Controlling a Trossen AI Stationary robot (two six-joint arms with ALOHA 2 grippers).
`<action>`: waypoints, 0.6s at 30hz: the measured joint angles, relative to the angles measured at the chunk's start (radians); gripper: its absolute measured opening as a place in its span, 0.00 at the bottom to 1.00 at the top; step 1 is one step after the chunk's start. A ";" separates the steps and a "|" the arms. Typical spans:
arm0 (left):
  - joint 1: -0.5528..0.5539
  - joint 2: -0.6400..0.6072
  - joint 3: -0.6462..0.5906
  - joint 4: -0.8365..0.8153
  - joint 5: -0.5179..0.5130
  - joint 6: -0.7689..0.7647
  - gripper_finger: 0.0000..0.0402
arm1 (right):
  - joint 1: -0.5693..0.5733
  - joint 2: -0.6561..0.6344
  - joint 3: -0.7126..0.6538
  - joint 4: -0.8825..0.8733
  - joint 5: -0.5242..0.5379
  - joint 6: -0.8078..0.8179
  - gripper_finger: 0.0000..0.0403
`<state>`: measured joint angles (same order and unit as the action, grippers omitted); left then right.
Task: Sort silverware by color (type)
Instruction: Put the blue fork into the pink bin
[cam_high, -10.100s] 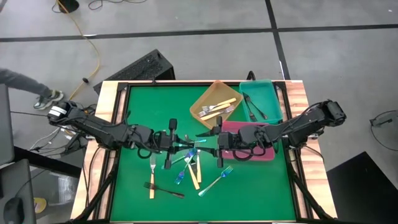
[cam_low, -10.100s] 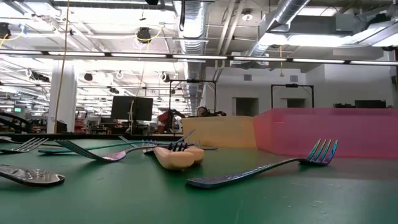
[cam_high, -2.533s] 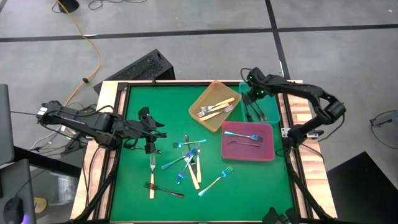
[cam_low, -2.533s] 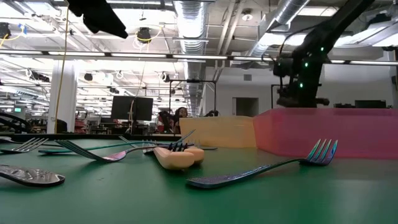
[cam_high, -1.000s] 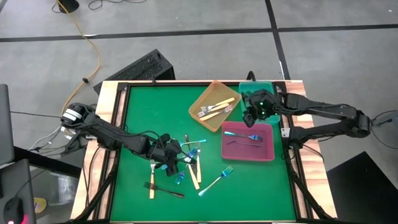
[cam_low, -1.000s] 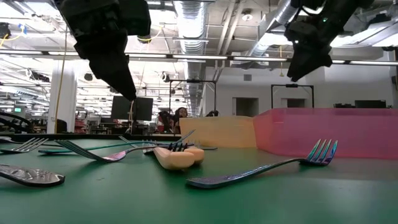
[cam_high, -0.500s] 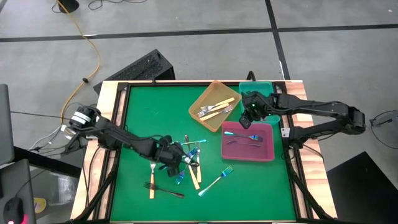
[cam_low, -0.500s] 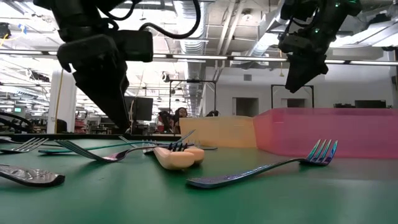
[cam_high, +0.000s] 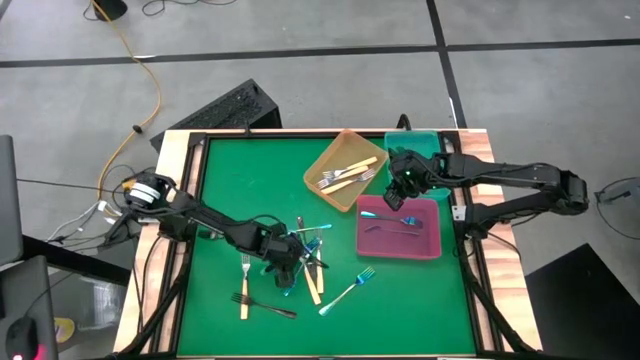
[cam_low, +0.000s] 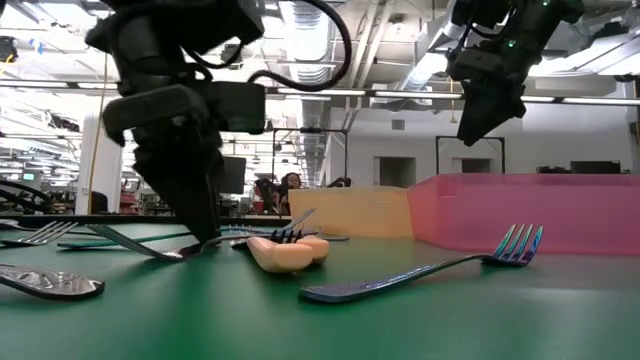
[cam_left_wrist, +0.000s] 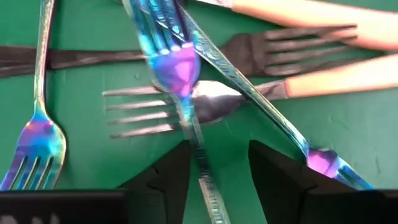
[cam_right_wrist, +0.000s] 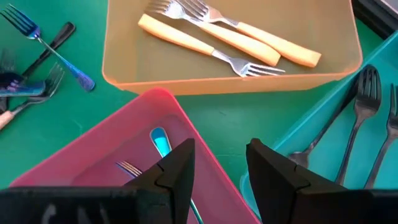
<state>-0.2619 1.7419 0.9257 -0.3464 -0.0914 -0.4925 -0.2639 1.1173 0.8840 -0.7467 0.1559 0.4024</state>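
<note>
Down at the tangled heap of thin forks (cam_high: 300, 258) on the green table mat (cam_high: 230, 180): left gripper (cam_left_wrist: 214, 168) with jaws parted wide, straddling the stem of a shiny iridescent blue-teal fork (cam_left_wrist: 180, 74), nothing clamped yet; beneath that stem a cream-handled fork with silver tines (cam_left_wrist: 205, 109), and just beyond it an all-black fork (cam_left_wrist: 261, 53), all overlapping; likely trouble on closing: pinching the cream-handled fork together with the blue one, or dragging a neighbour out of the heap, since the stems cross right at the fingertips; slippery thin metal, so a grip off-centre could let it pivot or drop short of its tray. Past the heap, away from the left arm: pink rectangular tray (cam_high: 425, 245) holding blue-teal forks; over its far edge the right gripper (cam_right_wrist: 214, 165), jaws apart and empty, waiting. Beyond the pink tray: orange tray (cam_high: 325, 165) with cream-handled forks, and teal tray (cam_right_wrist: 323, 134) with black ones; a swing of the left arm toward the pink tray risks meeting the right arm there.
</note>
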 joint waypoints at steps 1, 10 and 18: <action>0.007 0.002 0.000 0.001 0.017 0.000 0.36 | 0.005 0.000 0.000 0.001 0.000 0.001 0.41; 0.041 0.002 0.000 -0.009 0.057 0.036 0.14 | 0.018 0.000 0.000 0.000 0.001 0.001 0.41; 0.050 -0.006 -0.001 -0.001 0.084 0.047 0.01 | 0.023 0.000 0.000 0.001 0.003 0.001 0.41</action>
<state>-0.2118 1.7362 0.9245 -0.3477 -0.0076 -0.4452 -0.2409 1.1175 0.8840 -0.7455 0.1585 0.4030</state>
